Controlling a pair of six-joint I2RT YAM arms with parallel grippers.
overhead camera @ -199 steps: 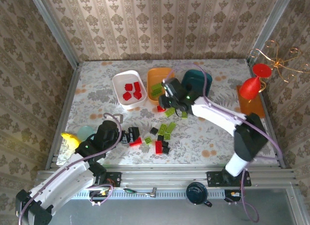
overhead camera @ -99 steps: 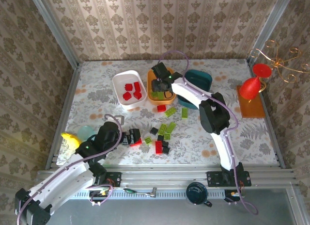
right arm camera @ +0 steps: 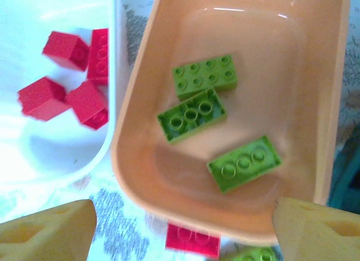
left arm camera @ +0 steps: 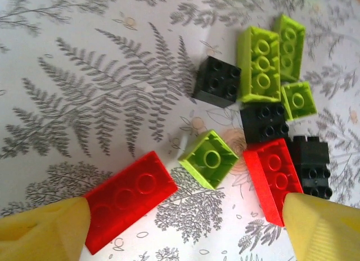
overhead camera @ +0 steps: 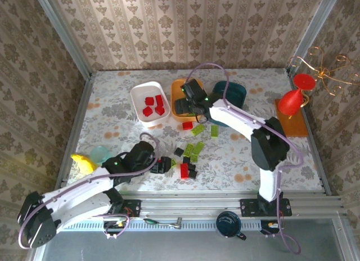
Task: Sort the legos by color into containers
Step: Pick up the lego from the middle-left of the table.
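Hovering above orange tub (right arm camera: 128, 131), right gripper (right arm camera: 183, 230) spread, wrist view resolving three lime-green bricks (right arm camera: 191, 115); left gripper (left arm camera: 185, 227) spread too.

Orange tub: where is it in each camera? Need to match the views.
Top external: orange tub at back centre, between the white tub and the teal tub.
Right wrist: orange tub centre-right, three lime bricks inside.
Left wrist: loose bricks on the table, a red oblong brick at lower left.
Shared landmark: the white tub holding red bricks, immediately left of the orange tub.
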